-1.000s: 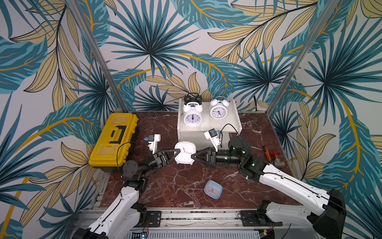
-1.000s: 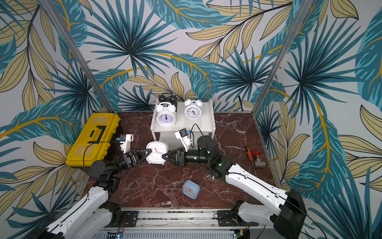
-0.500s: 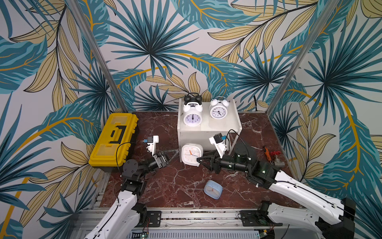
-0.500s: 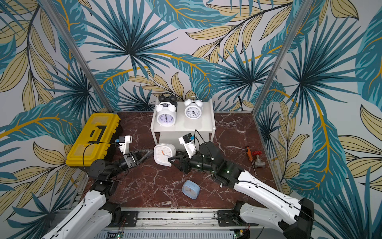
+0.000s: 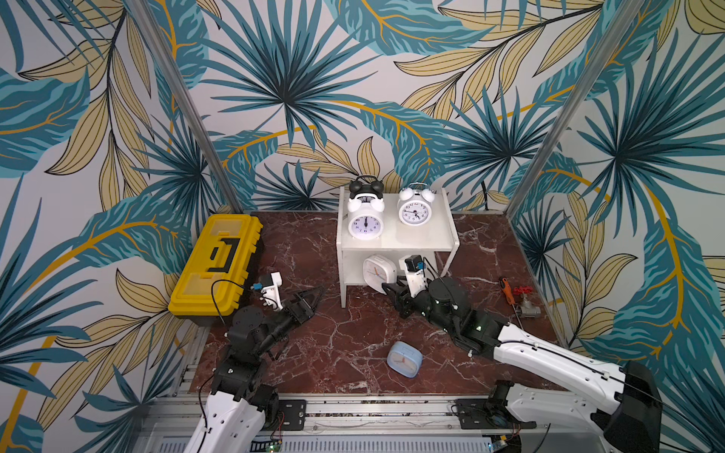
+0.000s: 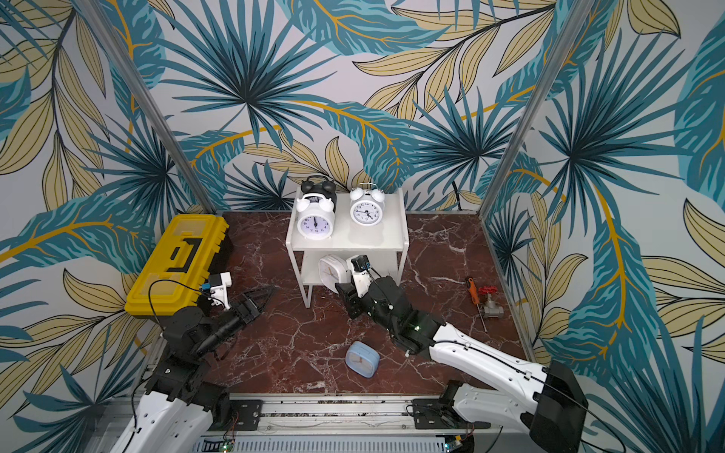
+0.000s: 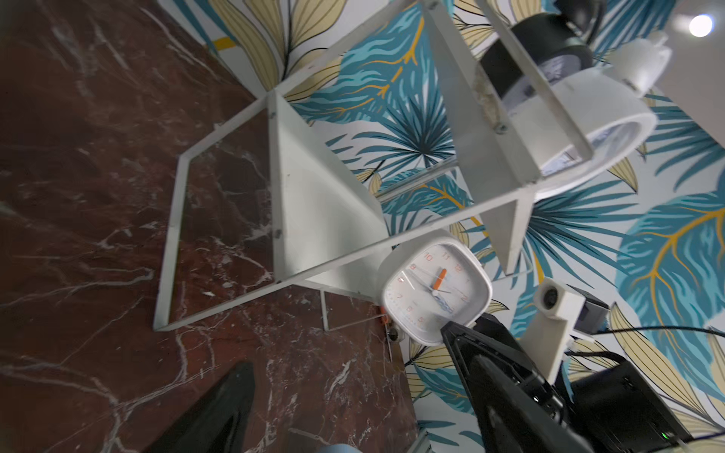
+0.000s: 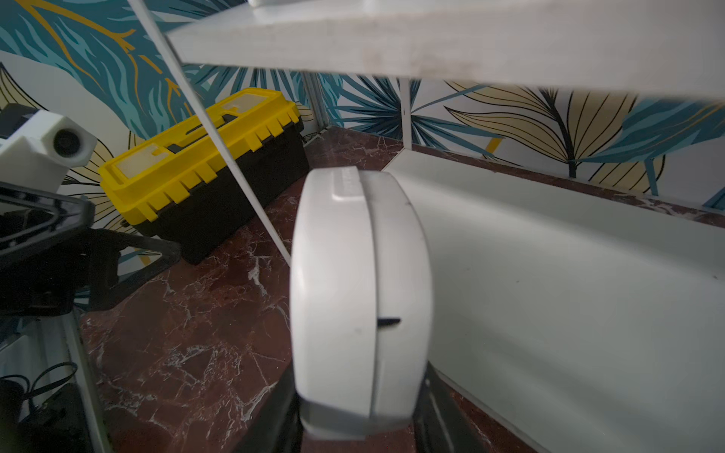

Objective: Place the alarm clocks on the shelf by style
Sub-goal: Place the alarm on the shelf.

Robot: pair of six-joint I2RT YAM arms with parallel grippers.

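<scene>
toolbox (image 5: 215, 270) left of shelf (image 5: 435, 231), clocks (image 5: 365, 225) atop

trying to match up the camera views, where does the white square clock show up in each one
Top view: white square clock at the lower tier of the shelf, near mid-frame, held by the right gripper.
Top view: clock at the same tier, left of mid-frame.
Left wrist: clock face-on, orange hands, by the shelf's front edge.
Right wrist: clock edge-on, filling the middle.
Shared landmark: the shelf, in all four.
</scene>
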